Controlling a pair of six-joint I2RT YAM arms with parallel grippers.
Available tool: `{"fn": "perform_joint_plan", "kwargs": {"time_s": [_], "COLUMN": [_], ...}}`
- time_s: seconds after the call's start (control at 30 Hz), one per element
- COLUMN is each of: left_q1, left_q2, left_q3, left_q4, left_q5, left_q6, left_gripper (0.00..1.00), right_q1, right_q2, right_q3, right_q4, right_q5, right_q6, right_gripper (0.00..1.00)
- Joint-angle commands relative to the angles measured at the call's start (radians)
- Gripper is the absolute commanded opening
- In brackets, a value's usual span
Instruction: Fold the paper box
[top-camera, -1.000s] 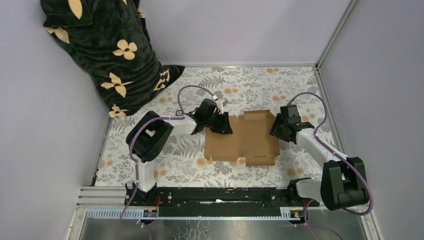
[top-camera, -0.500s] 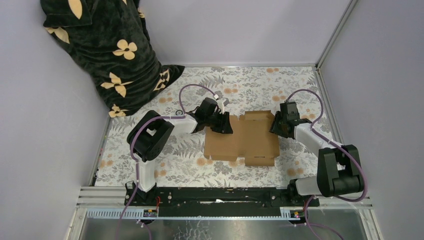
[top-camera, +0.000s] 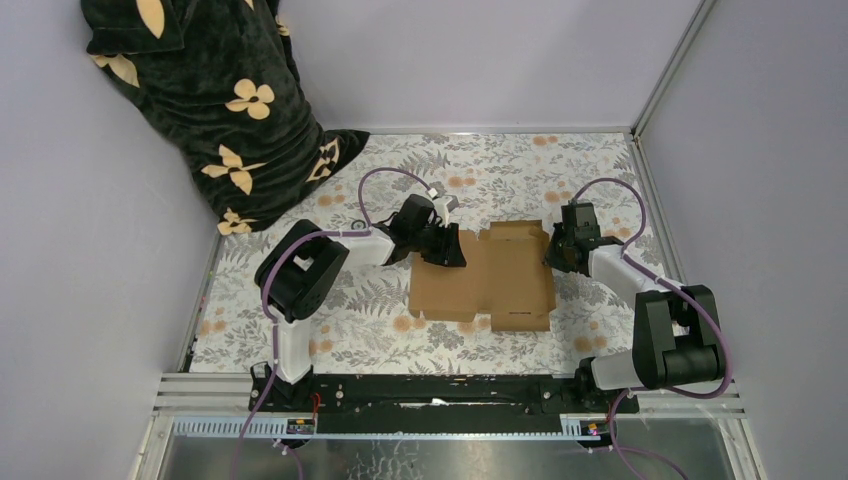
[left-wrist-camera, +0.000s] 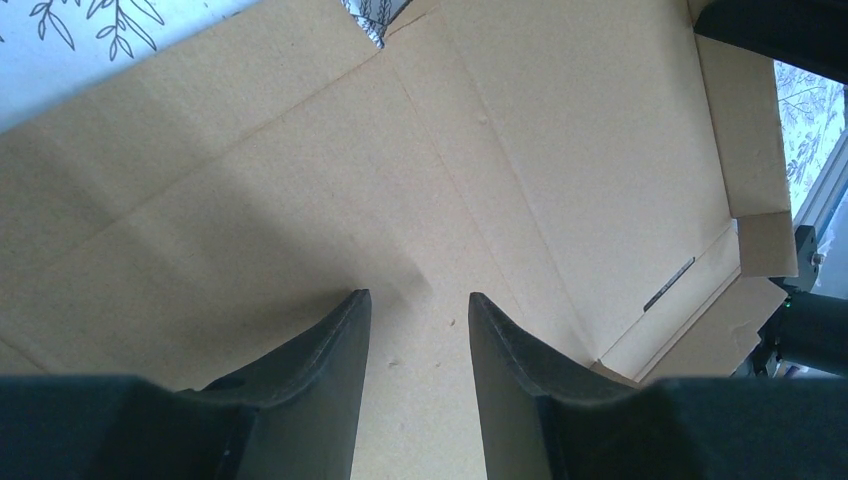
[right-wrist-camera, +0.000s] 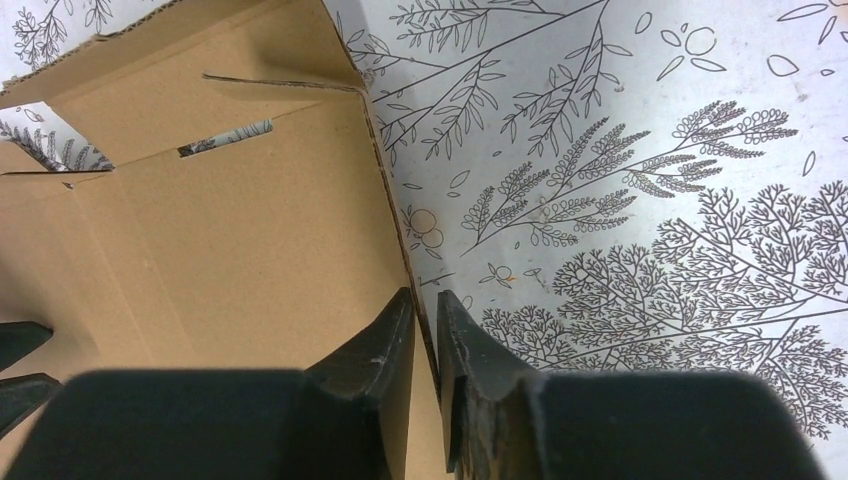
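Now the right claw (right-wrist-camera: 425, 300) has narrowed, pinching the right wall of the paper box (top-camera: 490, 280); left claw (left-wrist-camera: 415, 300) unchanged — half-wide over its panel.

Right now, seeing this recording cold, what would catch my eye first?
The brown paper box lies mostly flat mid-table on the leafy-print table cover, with both arms at it. The left gripper is open over its far left corner, and the right gripper has narrow jaws astride its right edge. Next comes the dark cloth with cream flowers, heaped in the far left corner.
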Motion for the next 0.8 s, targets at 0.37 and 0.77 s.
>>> {"fn": "perform_joint_plan", "kwargs": {"time_s": [0.37,0.77], "left_q1": [-0.032,-0.079], "left_q2": [0.086,0.144], "left_q3": [-0.011,0.016], "left_q4": [0.014,0.16], "left_q5": [-0.001,0.06], "left_q6": [-0.053,-0.132], "left_gripper": [0.49,0.49], "right_q1": [0.022,0.35], "right_q2": [-0.062,0.121], "right_q3": [0.235,0.585], "right_q4": [-0.227,-0.552], "right_q5": [0.111,0.601], "right_q6": [-0.092,-0.136], "right_gripper": [0.1,0.09]}}
